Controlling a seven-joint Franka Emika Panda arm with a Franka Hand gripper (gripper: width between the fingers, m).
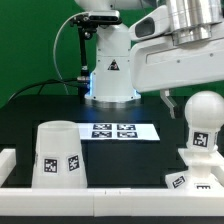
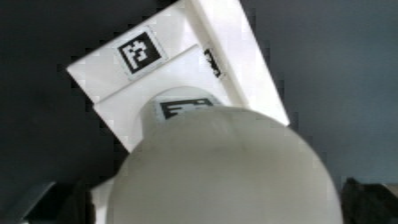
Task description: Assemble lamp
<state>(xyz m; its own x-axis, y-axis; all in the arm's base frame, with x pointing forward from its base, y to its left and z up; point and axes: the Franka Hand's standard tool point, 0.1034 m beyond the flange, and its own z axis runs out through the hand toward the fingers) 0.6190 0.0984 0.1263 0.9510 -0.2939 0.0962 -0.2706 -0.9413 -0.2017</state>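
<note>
The white rounded bulb (image 1: pixel 203 112) stands upright, neck down, on the blocky white base (image 1: pixel 192 181) at the exterior view's right. My gripper (image 1: pixel 195 100) hangs over it, and one dark finger (image 1: pixel 168 100) shows just beside the bulb with a gap; the other is hidden. In the wrist view the bulb (image 2: pixel 222 165) fills the space between the dark fingers (image 2: pixel 39 203), with the tagged base (image 2: pixel 169 60) beyond it. The gripper (image 2: pixel 205 208) looks open around the bulb. The tapered shade (image 1: pixel 58 155) stands wide end down at the front left.
The marker board (image 1: pixel 120 130) lies flat in the middle of the black table. A white rail (image 1: pixel 110 205) runs along the front edge and the left side. The arm's pedestal (image 1: pixel 110 75) stands behind, before a green backdrop.
</note>
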